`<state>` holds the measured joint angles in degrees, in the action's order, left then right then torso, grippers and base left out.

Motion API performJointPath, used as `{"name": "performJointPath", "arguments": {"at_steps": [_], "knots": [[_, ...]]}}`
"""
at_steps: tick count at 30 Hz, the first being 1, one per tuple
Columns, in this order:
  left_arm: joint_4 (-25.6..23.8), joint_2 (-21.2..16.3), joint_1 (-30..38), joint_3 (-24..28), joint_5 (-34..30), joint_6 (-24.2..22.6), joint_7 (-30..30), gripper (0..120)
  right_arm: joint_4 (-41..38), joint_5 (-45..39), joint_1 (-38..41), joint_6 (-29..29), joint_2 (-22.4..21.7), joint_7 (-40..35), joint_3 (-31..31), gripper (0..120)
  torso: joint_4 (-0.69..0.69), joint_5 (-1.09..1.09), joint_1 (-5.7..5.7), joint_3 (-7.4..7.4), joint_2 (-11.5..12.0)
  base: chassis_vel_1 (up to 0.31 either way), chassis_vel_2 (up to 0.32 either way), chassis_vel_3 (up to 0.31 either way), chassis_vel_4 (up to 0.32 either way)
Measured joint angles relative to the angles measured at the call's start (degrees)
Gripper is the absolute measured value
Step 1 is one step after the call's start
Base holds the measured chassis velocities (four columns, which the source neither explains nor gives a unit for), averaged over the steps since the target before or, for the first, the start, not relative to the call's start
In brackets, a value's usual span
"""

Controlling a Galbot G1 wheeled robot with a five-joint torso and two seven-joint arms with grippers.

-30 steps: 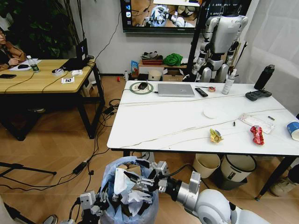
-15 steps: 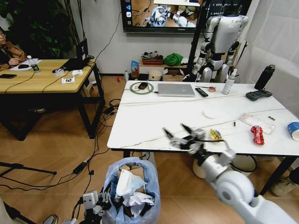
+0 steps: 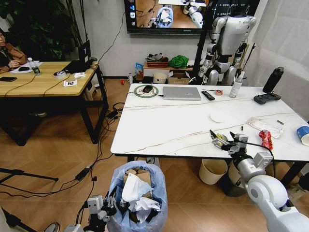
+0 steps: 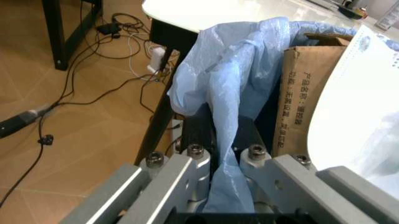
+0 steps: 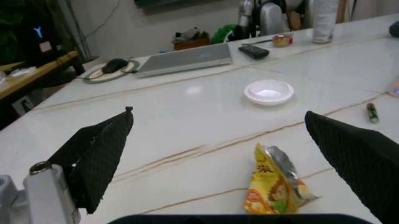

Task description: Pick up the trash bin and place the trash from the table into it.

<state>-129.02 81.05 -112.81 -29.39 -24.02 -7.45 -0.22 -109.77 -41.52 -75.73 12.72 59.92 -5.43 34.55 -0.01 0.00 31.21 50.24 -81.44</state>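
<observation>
- Bin rim caught in the left jaws (image 4: 215, 161): the two fingers are pinched on the blue liner and the edge of the trash bin (image 3: 138, 195), which keeps the bin hanging at the robot's lower left, below the near edge of the counter (image 3: 164, 121), so that litter can be dropped straight in.
- Cardboard (image 4: 302, 88) and white paper (image 3: 134, 189) already sit inside the bin, just beyond those fingers; judged from that, part of the clearing is done.
- Right jaws (image 3: 227, 141) are spread wide, holding nothing, and hover low over the counter near its front edge.
- Yellow wrapper (image 5: 274, 186) lies crumpled between the two open fingers and slightly ahead of them, not touched; the wide spread seems meant to straddle it.
- Red wrapper (image 3: 265, 139) lies just to the right of the right jaws, with a clear plastic pack (image 3: 264, 127) beyond it and a blue-white paper cup (image 3: 303, 134) farther right at the counter's edge.
- White dish (image 5: 268, 91) sits farther ahead of the right jaws, well apart.
</observation>
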Motion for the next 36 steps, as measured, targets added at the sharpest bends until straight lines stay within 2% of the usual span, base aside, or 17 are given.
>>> {"name": "performJointPath", "arguments": {"at_steps": [7, 24, 31, 36], "knots": [[-0.05, 0.41, -0.05, 0.36, 0.29, 0.15, 0.08, 1, 6.00, -0.06, 3.54, 3.22, 0.60, -0.67, -0.26, 100, 0.01, 0.01, 0.00, 0.00, 0.00, 0.000, 0.000, 0.000, 0.000], [-0.86, 1.70, -0.74, -0.68, 0.74, 0.37, 0.18, 1, 18.44, 1.08, 9.13, 2.68, -0.56, 2.88, -2.45, 100, 0.01, 0.00, 0.00, 0.00, 0.00, 0.000, 0.000, 0.000, 0.000], [-0.89, 2.08, -0.78, -0.76, 0.97, 0.31, 0.18, 1, 19.41, 0.05, 9.45, 2.42, -0.79, 3.92, -2.99, 100, 0.00, 0.00, 0.00, 0.00, 0.00, 0.000, 0.000, 0.000, 0.000], [-0.98, 2.33, -0.96, -0.75, 1.16, 0.21, 0.13, 1, 19.80, -0.95, 9.94, 2.59, -0.49, 4.16, -3.69, 87, 0.01, 0.00, -0.01, 0.00, 0.00, 0.000, 0.000, 0.000, 0.000]]}}
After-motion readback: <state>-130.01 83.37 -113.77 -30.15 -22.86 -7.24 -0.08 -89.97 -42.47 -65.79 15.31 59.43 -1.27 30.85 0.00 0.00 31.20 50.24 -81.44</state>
